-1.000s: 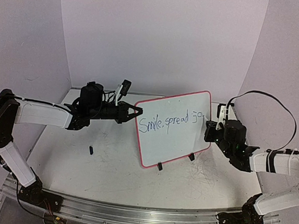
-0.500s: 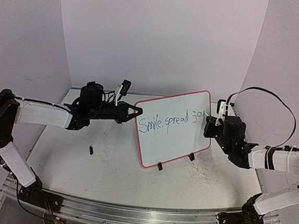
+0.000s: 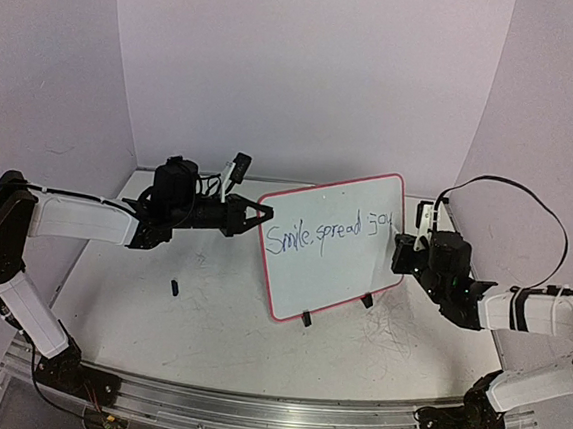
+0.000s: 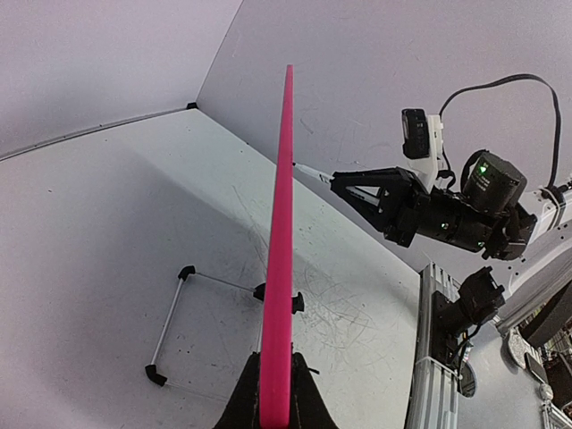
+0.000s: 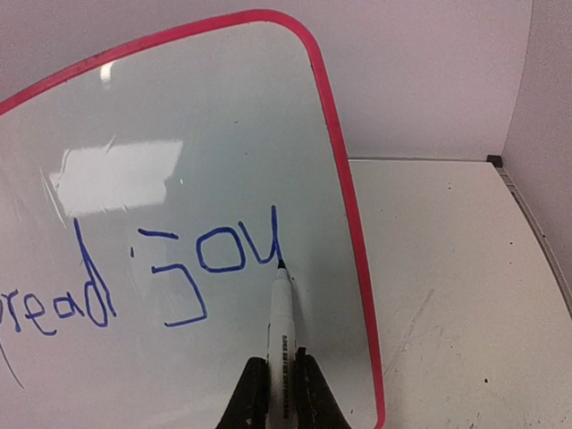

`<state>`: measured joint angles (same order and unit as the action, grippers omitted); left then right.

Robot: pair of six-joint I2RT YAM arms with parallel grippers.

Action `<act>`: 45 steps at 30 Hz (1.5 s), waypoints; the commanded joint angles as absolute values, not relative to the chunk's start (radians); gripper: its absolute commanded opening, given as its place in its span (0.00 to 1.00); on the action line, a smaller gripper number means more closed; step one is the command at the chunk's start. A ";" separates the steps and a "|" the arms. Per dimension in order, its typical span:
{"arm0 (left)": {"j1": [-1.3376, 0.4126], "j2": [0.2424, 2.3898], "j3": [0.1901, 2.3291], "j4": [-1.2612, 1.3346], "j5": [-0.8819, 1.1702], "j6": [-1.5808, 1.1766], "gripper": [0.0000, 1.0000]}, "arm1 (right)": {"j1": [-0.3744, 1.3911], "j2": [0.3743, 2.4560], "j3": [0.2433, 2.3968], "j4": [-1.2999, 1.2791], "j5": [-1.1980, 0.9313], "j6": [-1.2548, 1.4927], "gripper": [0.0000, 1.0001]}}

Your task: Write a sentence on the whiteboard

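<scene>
Small pink-rimmed whiteboard point(image 3: 336, 279) stands mid white tabletop point(image 3: 208, 308), left gripper point(image 3: 262, 213) pinching its edge. Right gripper point(image 5: 277, 386) clamps white marker point(image 5: 281, 313), tip on blue handwritten sentence point(image 3: 330, 233). Probably only the final "y" tail remains.

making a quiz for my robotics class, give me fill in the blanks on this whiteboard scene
The left fingers pinch the ____ by its rim.
The right fingers hold a ____ to the board.
The sentence is written in ____ ink.
Its first word is ____.
Missing: whiteboard, marker, blue, Smile.
</scene>
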<state>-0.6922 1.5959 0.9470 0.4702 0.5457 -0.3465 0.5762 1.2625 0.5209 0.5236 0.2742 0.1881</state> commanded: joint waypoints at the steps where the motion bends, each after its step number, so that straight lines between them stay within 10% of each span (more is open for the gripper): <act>1: -0.705 1.579 0.941 0.399 0.567 -0.266 0.00 | 0.574 1.241 0.495 0.494 0.248 0.225 0.00; 45: -0.706 1.577 0.939 0.397 0.563 -0.264 0.00 | 0.556 1.179 0.525 0.495 0.285 0.200 0.00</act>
<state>-0.6971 1.5906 0.9470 0.4690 0.5472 -0.3363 0.5646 1.1646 0.4714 0.4542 0.2897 0.2148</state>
